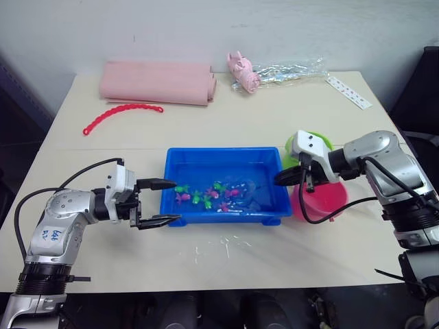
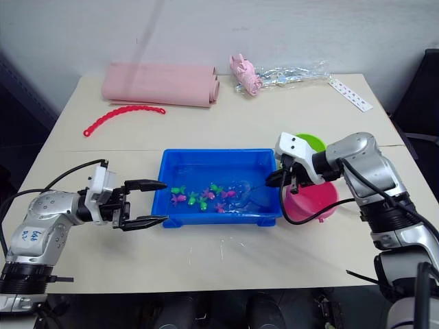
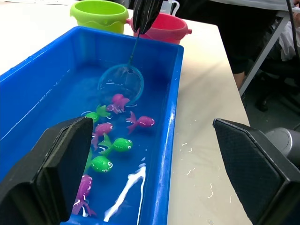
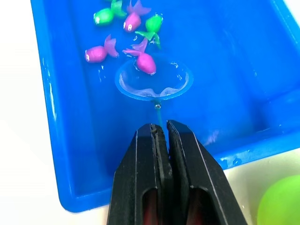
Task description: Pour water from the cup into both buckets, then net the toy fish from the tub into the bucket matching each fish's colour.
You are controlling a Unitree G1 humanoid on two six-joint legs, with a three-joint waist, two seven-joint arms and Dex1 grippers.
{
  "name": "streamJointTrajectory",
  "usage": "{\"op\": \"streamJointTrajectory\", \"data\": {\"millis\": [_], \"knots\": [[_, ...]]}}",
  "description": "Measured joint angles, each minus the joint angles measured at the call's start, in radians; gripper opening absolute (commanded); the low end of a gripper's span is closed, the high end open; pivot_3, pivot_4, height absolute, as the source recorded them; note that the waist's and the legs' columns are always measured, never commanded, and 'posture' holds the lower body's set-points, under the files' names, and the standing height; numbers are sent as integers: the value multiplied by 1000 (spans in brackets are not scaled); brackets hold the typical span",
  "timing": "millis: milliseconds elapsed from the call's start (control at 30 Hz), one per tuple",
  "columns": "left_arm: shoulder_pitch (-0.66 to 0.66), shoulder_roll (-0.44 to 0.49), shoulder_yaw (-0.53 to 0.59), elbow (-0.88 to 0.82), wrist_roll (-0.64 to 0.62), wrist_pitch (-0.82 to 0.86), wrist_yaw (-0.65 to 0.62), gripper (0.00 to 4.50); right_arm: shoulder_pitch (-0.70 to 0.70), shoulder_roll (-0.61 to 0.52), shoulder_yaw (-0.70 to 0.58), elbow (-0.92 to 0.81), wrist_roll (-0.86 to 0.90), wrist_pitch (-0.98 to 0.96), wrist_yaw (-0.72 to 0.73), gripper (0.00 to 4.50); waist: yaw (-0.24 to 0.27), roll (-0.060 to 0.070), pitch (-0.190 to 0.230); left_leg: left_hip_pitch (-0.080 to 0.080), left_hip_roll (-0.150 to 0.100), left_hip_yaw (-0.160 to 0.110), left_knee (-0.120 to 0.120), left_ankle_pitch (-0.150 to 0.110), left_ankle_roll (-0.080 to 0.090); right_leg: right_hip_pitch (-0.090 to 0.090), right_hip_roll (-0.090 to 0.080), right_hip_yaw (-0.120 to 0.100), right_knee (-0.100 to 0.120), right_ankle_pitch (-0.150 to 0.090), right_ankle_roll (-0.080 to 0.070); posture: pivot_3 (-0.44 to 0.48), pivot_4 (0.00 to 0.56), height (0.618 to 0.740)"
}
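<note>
The blue tub point(image 1: 221, 152) stands mid-table, holding water and several green and pink toy fish point(image 1: 206, 197). My right gripper point(image 4: 161, 136) is shut on the thin handle of the net point(image 4: 153, 82). The net's hoop lies in the water at the tub's right end, with a pink fish point(image 4: 145, 62) at its rim. The green bucket point(image 1: 318, 141) and the pink bucket point(image 1: 324, 203) stand just right of the tub, under my right arm. My left gripper point(image 1: 175, 201) is open at the tub's front left corner, one finger over the water and one outside the wall. The cup is out of view.
A folded pink cloth point(image 1: 158, 83), a red bead chain point(image 1: 120, 113), a small pink toy point(image 1: 243, 72), a crinkled clear bag point(image 1: 285, 70) and a white strip point(image 1: 348, 92) lie along the far side. Water drops point(image 1: 226, 247) speckle the table before the tub.
</note>
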Motion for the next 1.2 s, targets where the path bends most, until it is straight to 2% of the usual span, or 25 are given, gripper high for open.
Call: {"op": "streamJointTrajectory", "data": {"millis": [400,700,900,1000,1067,1200], "knots": [[-3,24,20,10,0,0,-3,4489,90,6,-99,-1,97,-26,-4,0,1,0,0,0,0,0,0,0,0,0,0,0,0,0,0,0,150,740],[-52,23,79,7,-55,66,25,4489,207,-17,-252,-88,194,-108,-11,0,3,0,0,0,0,0,0,0,0,1,0,0,0,0,0,0,150,740],[-75,32,95,1,-86,123,33,4489,389,-15,-417,-229,264,-176,-88,0,3,0,0,0,0,0,-1,0,0,1,0,-1,-1,0,0,0,150,740],[-76,32,96,-2,-95,135,31,4489,436,-13,-449,-267,282,-178,-118,0,2,0,0,0,0,0,0,0,0,1,0,0,-1,0,0,0,150,740],[-75,20,92,-41,-105,155,33,4489,522,-11,-513,-314,307,-194,-150,0,4,0,0,0,0,0,-1,0,0,1,0,0,-1,0,0,0,150,740],[-85,-13,82,-67,-119,165,44,4489,586,4,-573,-363,354,-199,-198,0,5,0,0,0,0,0,0,0,0,2,0,0,-1,0,0,0,150,740]]}}
